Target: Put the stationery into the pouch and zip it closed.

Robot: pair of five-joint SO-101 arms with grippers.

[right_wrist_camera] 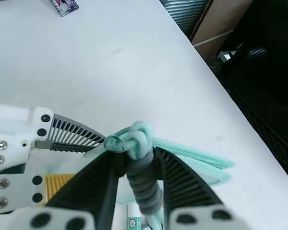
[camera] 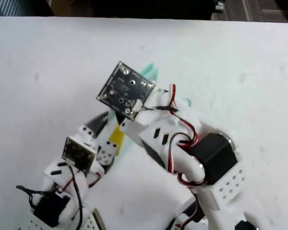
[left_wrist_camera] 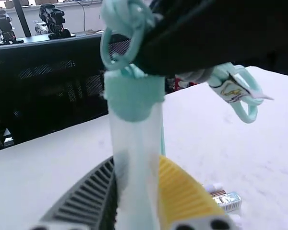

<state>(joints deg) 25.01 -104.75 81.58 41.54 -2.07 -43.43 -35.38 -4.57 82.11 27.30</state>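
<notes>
We see both arms crowded over the middle of the white table, and the mint-green pouch peeks out from under them in the high view.

In the left wrist view, the left gripper has its grey ribbed finger on one side and its yellow finger on the other. They are pressed against the pouch, clamping its translucent body just below the mint end cap. A mint cord loop rises off that cap, and a small printed tag hangs beside it.

In the right wrist view, the right gripper has its two black fingers closed tight on a grey ribbed pull. The cord loop is knotted right at their tips. The pouch's mint edge fans out across the table beyond them.

We also spot the left gripper's grey finger just beside the black ones, so the two grippers meet on the same end of the pouch.

Several small pieces of stationery lie on the table near the left gripper, outside the pouch. From these views we cannot tell whether the zipper is open or closed.
</notes>
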